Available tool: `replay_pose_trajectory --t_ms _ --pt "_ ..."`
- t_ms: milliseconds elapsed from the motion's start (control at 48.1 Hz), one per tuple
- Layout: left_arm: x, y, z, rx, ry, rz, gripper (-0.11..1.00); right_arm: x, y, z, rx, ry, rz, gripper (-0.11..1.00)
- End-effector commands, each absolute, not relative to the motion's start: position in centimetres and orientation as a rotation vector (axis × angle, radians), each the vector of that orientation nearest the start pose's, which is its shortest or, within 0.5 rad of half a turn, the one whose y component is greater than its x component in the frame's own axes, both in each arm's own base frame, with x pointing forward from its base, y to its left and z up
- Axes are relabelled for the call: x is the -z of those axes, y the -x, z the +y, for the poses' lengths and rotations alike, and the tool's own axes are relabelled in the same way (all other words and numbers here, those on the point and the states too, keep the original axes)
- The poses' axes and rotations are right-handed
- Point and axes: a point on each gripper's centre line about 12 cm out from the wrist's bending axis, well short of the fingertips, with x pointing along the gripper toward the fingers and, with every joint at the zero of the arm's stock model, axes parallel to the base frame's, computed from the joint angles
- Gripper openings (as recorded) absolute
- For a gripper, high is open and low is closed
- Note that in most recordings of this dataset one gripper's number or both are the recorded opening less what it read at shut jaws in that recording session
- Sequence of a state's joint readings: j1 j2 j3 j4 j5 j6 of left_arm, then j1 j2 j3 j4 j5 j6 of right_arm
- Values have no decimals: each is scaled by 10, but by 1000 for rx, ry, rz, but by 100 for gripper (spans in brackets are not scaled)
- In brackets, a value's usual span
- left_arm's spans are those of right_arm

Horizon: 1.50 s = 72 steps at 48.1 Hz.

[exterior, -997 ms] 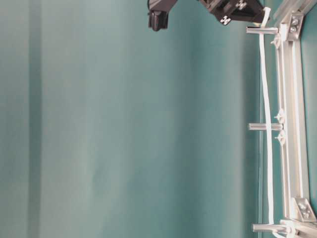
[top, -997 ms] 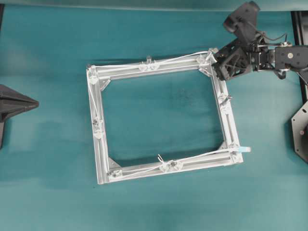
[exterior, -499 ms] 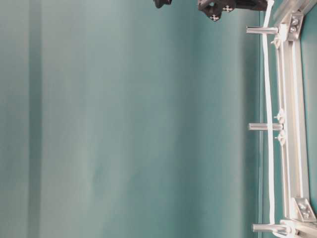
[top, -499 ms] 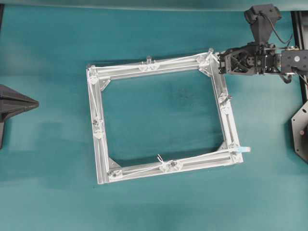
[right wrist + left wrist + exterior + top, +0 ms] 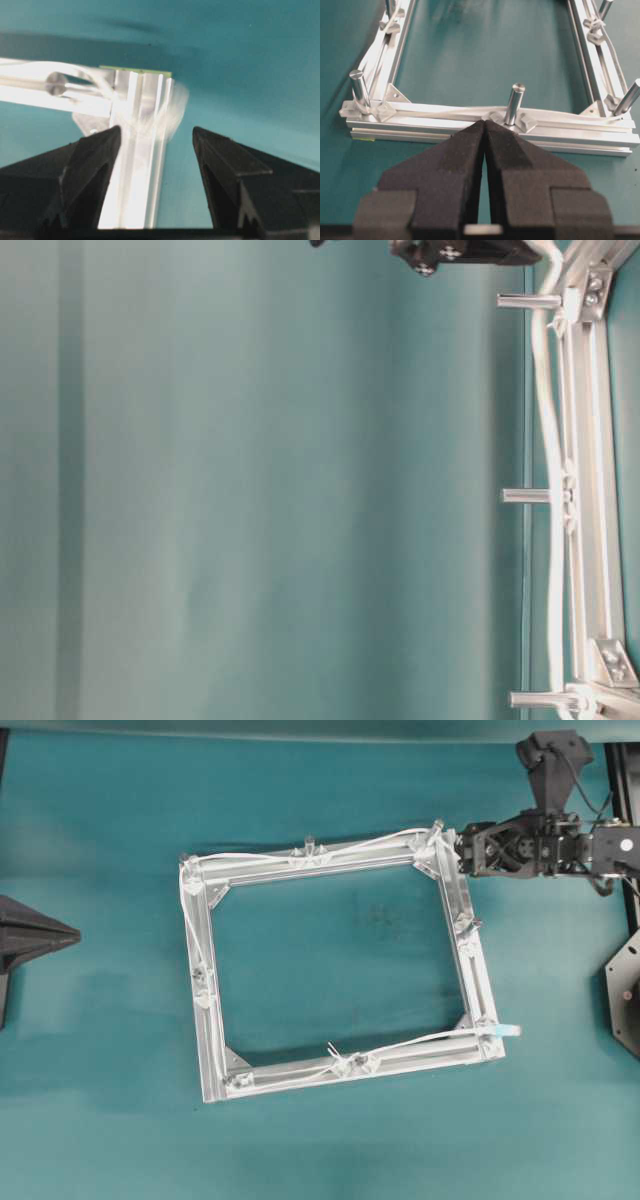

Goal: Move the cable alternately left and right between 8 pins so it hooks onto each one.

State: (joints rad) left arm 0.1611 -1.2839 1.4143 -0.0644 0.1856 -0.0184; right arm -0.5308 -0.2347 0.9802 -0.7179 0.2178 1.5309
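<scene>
Overhead, we see the right gripper [image 5: 463,850] spread wide beside the frame [image 5: 205,1020] corner; the left gripper [image 5: 485,131] pressed together; the cable [image 5: 360,845] lying slack.

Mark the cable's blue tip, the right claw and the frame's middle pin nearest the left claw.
blue tip [image 5: 511,1031], overhead view, on the light blue plug end.
right claw [image 5: 154,150], right wrist view, midway between its spread fingertips.
middle pin [image 5: 513,103], left wrist view, on its upright shaft.
</scene>
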Motion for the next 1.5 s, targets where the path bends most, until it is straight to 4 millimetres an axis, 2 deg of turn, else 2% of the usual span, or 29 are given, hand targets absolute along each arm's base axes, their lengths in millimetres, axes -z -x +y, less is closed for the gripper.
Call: replay_pose_trajectory --t_ms 0,291,519,727,852,1060,1247,1475 --pt "-200 -139 21 -159 111 292 0 -149 -230 -153 959 -927 555 64" --pt "-199 -139 21 -160 111 293 0 -159 -201 -135 940 -939 491 64" --pt "-199 -139 21 -159 111 293 0 -180 -178 -122 891 -916 369 64" --pt "-199 -139 21 -159 111 293 0 -201 -150 -106 824 -881 201 64" --pt "-199 -139 21 -159 109 293 0 -209 -140 -94 747 -847 121 64" --pt "-199 -139 21 -159 109 293 0 -207 -149 -71 591 -798 168 64" --pt "-200 -139 21 -159 111 292 0 -212 -161 -46 393 -584 239 64" --pt "-199 -139 21 -159 111 293 0 -226 -158 -32 271 -392 201 64"
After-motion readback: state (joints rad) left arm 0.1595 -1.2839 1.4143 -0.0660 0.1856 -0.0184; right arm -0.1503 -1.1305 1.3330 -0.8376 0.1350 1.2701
